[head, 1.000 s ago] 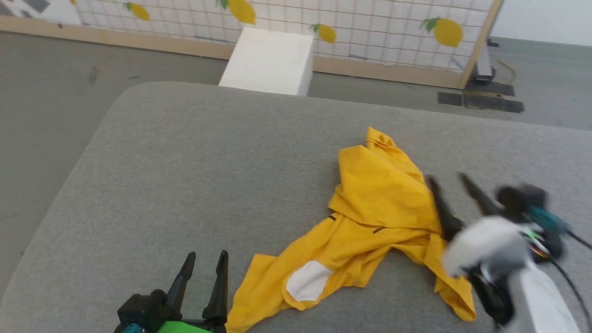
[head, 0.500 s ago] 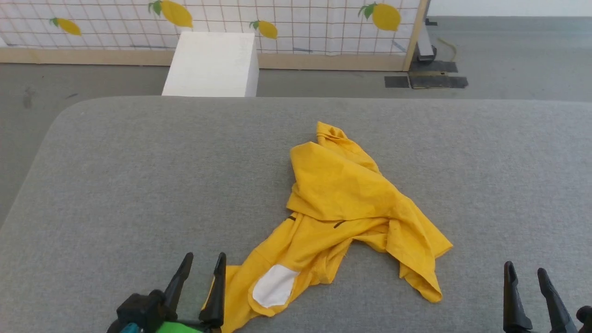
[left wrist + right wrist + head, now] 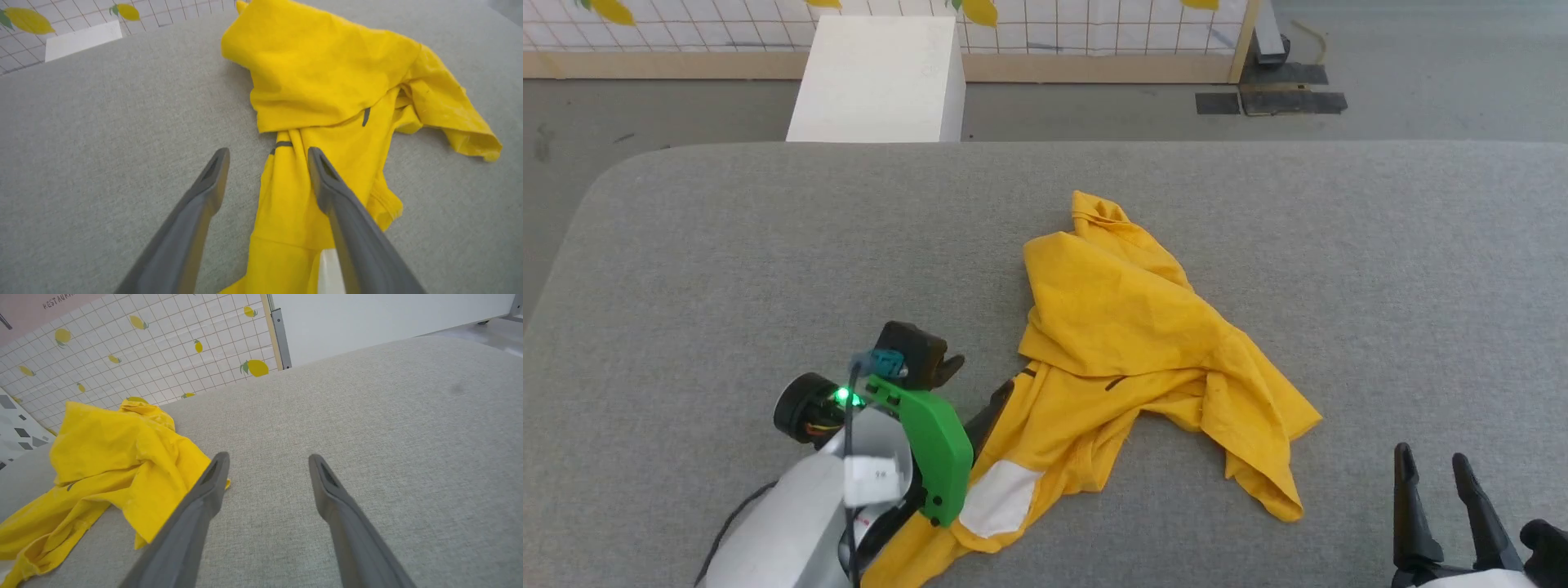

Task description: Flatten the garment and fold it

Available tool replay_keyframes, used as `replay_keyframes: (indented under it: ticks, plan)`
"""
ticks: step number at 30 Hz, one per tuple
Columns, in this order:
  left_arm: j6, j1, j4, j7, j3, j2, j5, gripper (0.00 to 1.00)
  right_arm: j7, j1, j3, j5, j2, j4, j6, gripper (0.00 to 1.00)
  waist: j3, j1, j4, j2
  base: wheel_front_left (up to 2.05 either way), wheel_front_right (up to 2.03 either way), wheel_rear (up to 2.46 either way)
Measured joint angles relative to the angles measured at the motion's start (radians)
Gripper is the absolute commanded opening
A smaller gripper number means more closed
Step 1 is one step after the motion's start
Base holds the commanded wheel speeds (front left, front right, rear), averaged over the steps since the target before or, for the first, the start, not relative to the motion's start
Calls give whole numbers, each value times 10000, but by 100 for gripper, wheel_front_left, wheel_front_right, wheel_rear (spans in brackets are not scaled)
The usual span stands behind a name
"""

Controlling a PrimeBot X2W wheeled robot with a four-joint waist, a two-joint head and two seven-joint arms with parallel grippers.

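a grey fabric-covered surface [image 3: 727, 269] with a rounded corner is stretching across the head view, with a grey floor [image 3: 1421, 90] lying beyond it. along the top of the frame, a white gridded panel [image 3: 1094, 24] printed with lemons is standing in a wooden frame. a white block [image 3: 874, 82] is resting before it at upper left and dark mats [image 3: 1270, 102] are lying at upper right. the garment [image 3: 1119, 327], mustard yellow, is lying crumpled at the centre of the surface and trailing toward the lower left. in the left wrist view, the left gripper [image 3: 267, 153] is hovering spread wide over the garment's narrow lower stretch, gripping nothing; whether a finger is touching cloth is hard to tell. the right gripper [image 3: 1429, 461] is sitting released at the lower right, apart from the cloth. the green wrist housing [image 3: 931, 441] is hiding most of the left fingers, and the arm is covering the garment's lower end beside a white patch [image 3: 996, 498]. the bottom edge is cutting off the right gripper's base.
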Motion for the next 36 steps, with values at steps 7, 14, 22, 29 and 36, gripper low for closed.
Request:
replay_keyframes:
  ticks: [7,14,22,29,36]
  plan:
    - [0,-819,1430,913,-1124,224,-725,100,-27,-122,167,0,2,130,0,100,153,0,-307,0,0,0,0]
    - [0,-1029,2621,905,-1555,-146,-1513,100,-27,-126,194,-25,2,219,0,100,191,0,-612,1,0,0,0]
    - [0,-1131,3597,-514,-1789,-500,-1854,0,-27,-134,230,-25,2,345,0,100,-82,0,-740,0,0,0,0]
    - [123,-1457,3037,-1933,-127,109,-2792,0,-27,-122,107,-25,0,349,0,100,-194,0,-407,1,0,0,0]
    - [1185,515,2763,-2428,1152,1730,-3476,0,-27,-107,61,44,2,405,0,100,-92,0,-94,0,0,0,0]
